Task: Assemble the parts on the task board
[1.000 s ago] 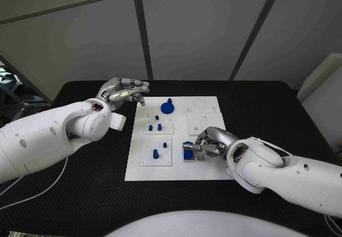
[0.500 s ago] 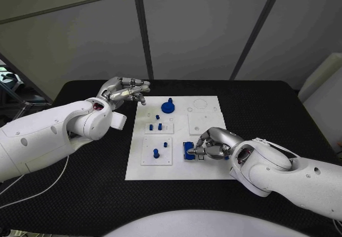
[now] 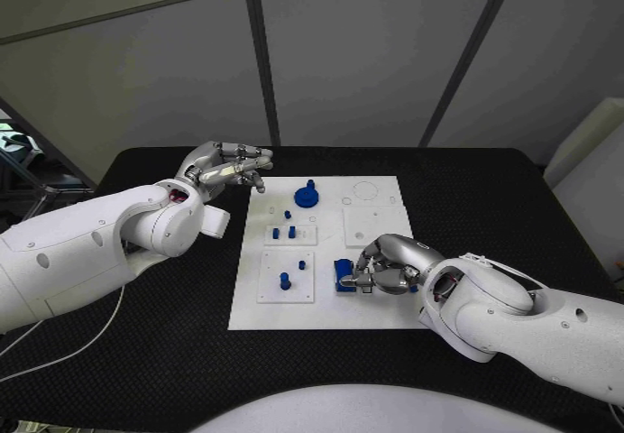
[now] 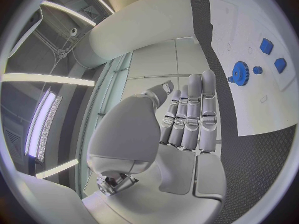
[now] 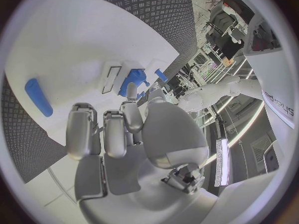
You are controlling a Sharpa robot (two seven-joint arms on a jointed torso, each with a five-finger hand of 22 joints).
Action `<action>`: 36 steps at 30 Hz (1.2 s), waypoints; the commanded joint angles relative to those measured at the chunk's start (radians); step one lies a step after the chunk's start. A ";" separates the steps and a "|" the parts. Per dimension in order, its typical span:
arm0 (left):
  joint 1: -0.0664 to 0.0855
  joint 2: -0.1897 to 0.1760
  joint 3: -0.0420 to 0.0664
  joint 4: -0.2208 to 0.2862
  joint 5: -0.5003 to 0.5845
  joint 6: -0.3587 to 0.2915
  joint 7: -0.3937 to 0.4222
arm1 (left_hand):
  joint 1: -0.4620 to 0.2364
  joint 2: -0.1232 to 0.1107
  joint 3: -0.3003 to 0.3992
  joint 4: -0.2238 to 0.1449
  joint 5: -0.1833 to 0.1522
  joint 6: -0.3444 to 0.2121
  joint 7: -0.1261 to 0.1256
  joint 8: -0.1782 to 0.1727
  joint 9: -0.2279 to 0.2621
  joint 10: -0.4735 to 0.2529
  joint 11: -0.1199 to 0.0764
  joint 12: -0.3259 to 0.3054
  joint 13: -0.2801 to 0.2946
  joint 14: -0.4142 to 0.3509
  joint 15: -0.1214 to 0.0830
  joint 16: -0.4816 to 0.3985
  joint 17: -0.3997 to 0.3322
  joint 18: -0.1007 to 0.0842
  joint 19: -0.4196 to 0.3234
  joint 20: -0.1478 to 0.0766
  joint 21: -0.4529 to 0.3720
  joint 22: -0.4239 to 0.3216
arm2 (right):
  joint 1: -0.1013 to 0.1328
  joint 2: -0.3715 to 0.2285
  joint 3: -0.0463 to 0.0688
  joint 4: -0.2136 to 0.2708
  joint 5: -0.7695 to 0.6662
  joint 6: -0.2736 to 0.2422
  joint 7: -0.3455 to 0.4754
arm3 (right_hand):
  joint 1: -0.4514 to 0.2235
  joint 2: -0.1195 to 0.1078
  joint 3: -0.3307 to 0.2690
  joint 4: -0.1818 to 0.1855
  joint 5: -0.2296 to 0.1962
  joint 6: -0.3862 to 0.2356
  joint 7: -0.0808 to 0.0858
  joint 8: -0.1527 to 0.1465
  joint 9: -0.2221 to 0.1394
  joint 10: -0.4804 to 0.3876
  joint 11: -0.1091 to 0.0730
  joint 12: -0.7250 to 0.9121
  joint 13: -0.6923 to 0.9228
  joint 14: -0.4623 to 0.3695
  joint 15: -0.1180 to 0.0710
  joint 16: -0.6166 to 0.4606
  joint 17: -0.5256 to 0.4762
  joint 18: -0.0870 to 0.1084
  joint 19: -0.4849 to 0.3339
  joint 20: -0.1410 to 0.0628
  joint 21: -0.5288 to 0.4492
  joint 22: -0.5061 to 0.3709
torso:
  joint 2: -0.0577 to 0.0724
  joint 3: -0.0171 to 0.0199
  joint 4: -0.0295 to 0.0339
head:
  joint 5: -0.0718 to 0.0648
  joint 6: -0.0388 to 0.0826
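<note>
From above, the white task board (image 3: 325, 311) lies in the middle of the black counter (image 3: 156, 361). The left robot hand (image 3: 229, 166) hangs off the board's far left corner, above bare counter, fingers curled loosely together and holding nothing. Near the board's far edge sits a blue gear-shaped part (image 3: 306, 196). Down the left side lie two small white plates: one carries a pair of short blue pegs (image 3: 282, 233), the one nearer the robot carries a taller blue peg (image 3: 284, 281) and a smaller one just beside it. A lone small peg (image 3: 286, 215) stands between the gear and the first plate. The right robot hand (image 3: 379, 265) is low over the board's near right part, its fingers bent down against a blue block (image 3: 344, 273); whether they actually grip it I cannot tell.

From the left wrist, that robot hand (image 4: 187, 119) shows its fingers lying close side by side, nothing in them, with the board beyond them and the blue gear (image 4: 240, 73) and two small blue pieces (image 4: 266, 46) on it.

From the right wrist, the right robot hand (image 5: 118, 129) reaches onto the white board, a fingertip (image 5: 131, 91) touching the blue block (image 5: 133, 78), which stands beside a narrow slot. A separate long blue bar (image 5: 39, 97) lies flat near the board's edge, partly beneath the hand.
</note>
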 commanded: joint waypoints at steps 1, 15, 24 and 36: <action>0.002 0.000 0.001 0.001 0.002 0.008 0.005 | -0.008 -0.002 -0.002 0.001 0.004 -0.008 0.003 0.005 0.000 -0.008 0.002 0.003 -0.002 -0.006 0.003 -0.006 -0.001 -0.019 -0.008 0.002 -0.004 -0.001 | 0.001 0.002 0.000 -0.002 -0.016 0.006 0.010 | 0.006 0.002 0.000 -0.005 0.005 0.010 0.000 0.003 0.002 0.007 -0.002 0.006 0.000 0.073 -0.008 0.004 0.091 -0.013 0.006 -0.004 0.004 0.001 | 0.001 -0.0003 -0.0002 | 0.000 0.000; 0.002 0.001 0.000 0.000 0.002 0.008 0.002 | -0.008 -0.001 -0.002 0.001 0.004 -0.008 0.003 0.005 0.000 -0.008 0.002 0.003 -0.002 -0.006 0.003 -0.006 -0.001 -0.019 -0.008 0.002 -0.004 -0.001 | 0.002 0.024 0.001 -0.038 -0.085 0.050 -0.017 | 0.150 0.017 0.049 -0.087 -0.092 0.011 -0.010 0.003 0.014 0.009 -0.011 0.002 0.005 0.073 -0.017 0.006 0.098 -0.014 0.007 -0.013 0.007 0.008 | 0.001 -0.0001 0.0008 | 0.000 -0.002; 0.002 0.001 0.000 0.000 0.002 0.009 0.002 | -0.008 -0.001 -0.002 0.001 0.004 -0.008 0.003 0.005 0.000 -0.008 0.002 0.003 -0.002 -0.006 0.003 -0.006 -0.001 -0.019 -0.008 0.002 -0.004 -0.001 | 0.002 0.030 0.001 -0.043 -0.112 0.027 -0.026 | 0.161 0.022 0.058 -0.095 -0.118 0.017 -0.009 0.000 0.015 0.010 -0.010 0.002 0.008 0.074 -0.015 0.007 0.101 -0.015 0.008 -0.012 0.008 0.010 | 0.000 -0.0002 -0.0008 | 0.000 -0.003; 0.002 -0.003 0.000 -0.002 0.002 0.009 0.000 | -0.008 -0.001 -0.002 0.001 0.004 -0.008 0.003 0.005 0.000 -0.008 0.002 0.003 -0.002 -0.006 0.003 -0.006 -0.001 -0.019 -0.008 0.002 -0.004 -0.001 | 0.003 -0.031 0.001 -0.007 0.023 -0.084 0.069 | 0.060 0.020 0.026 -0.010 0.024 -0.011 0.004 -0.021 0.020 0.000 0.001 -0.019 -0.002 0.070 -0.007 -0.004 0.085 -0.012 0.000 -0.006 -0.004 -0.005 | 0.000 -0.0003 -0.0006 | 0.000 0.002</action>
